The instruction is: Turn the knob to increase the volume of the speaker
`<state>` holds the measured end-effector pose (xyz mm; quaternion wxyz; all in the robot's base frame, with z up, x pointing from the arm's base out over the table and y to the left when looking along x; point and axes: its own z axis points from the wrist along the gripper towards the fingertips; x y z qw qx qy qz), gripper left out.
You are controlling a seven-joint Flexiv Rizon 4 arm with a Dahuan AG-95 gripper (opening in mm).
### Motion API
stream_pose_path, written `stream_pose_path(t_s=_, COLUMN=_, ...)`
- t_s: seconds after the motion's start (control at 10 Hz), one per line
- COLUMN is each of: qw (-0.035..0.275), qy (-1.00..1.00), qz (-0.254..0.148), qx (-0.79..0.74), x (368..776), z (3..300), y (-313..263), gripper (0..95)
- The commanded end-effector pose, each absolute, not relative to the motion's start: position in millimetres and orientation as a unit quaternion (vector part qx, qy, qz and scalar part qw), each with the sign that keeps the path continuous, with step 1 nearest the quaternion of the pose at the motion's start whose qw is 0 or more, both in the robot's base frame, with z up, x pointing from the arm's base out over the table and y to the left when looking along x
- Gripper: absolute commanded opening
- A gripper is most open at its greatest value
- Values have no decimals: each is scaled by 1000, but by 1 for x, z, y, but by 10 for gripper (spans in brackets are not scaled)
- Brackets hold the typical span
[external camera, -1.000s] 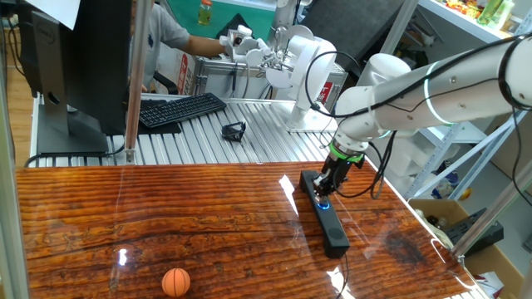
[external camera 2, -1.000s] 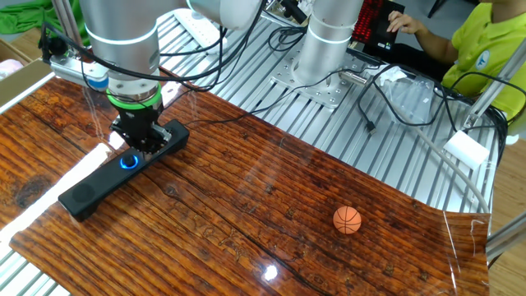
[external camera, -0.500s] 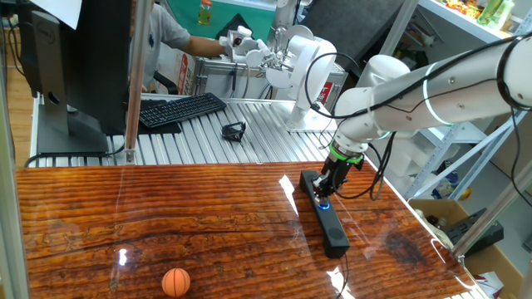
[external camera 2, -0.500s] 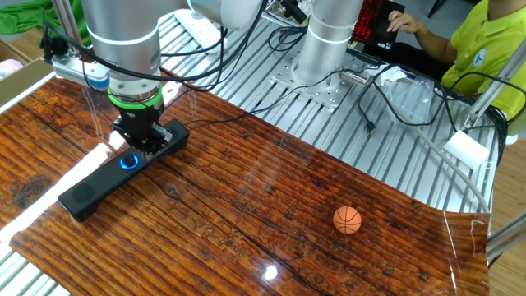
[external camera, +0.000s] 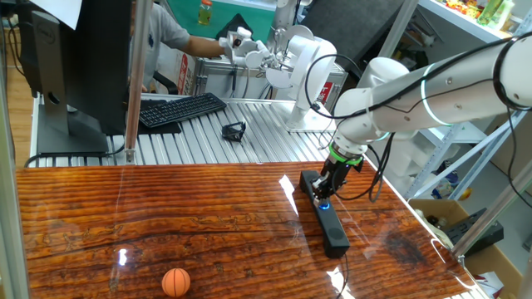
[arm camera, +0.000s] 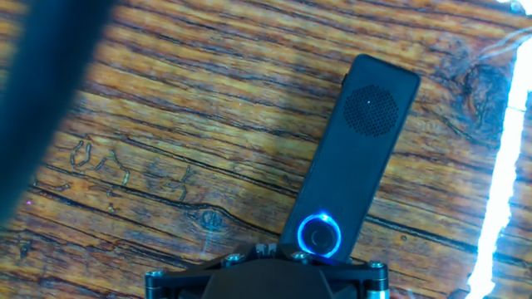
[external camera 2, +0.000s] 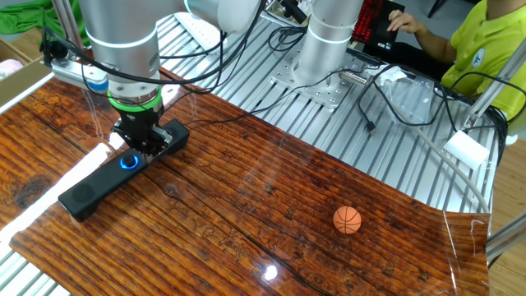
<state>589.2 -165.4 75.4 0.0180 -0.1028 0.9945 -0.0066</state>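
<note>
Knob glows just ahead of the gripper, speaker running away lengthwise; finger spacing can't be told.

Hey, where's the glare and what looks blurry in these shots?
Hand view: a blown-out white streak down the right edge of the table, and a dark blurred shape at the upper left; the knob glows sharp blue on the speaker. One fixed view: lamp reflections beside the basketball. The other fixed view: a bright spot near the bottom edge.

Matte-black speaker, blue-ringed knob, orange ball.
</note>
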Motion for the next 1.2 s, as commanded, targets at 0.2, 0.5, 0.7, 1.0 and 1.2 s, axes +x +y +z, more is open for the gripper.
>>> stream_pose_path(t_s=0.2, qw=18, qy=995, qz=-3, qx=-100, x=588, z=71, y=-164, gripper=0)
stream_pose_path(t_s=0.5, qw=16, qy=995, qz=-1, qx=-96, x=588, z=67, y=-164, gripper=0)
stream_pose_path(t_s=0.7, qw=16, qy=995, qz=-1, qx=-96, x=588, z=67, y=-164, gripper=0)
stream_pose_path(t_s=1.0, qw=18, qy=996, qz=1, qx=-92, x=588, z=67, y=-164, gripper=0)
stream_pose_path(t_s=1.2, qw=18, qy=996, qz=7, qx=-87, x=588, z=68, y=-164, gripper=0)
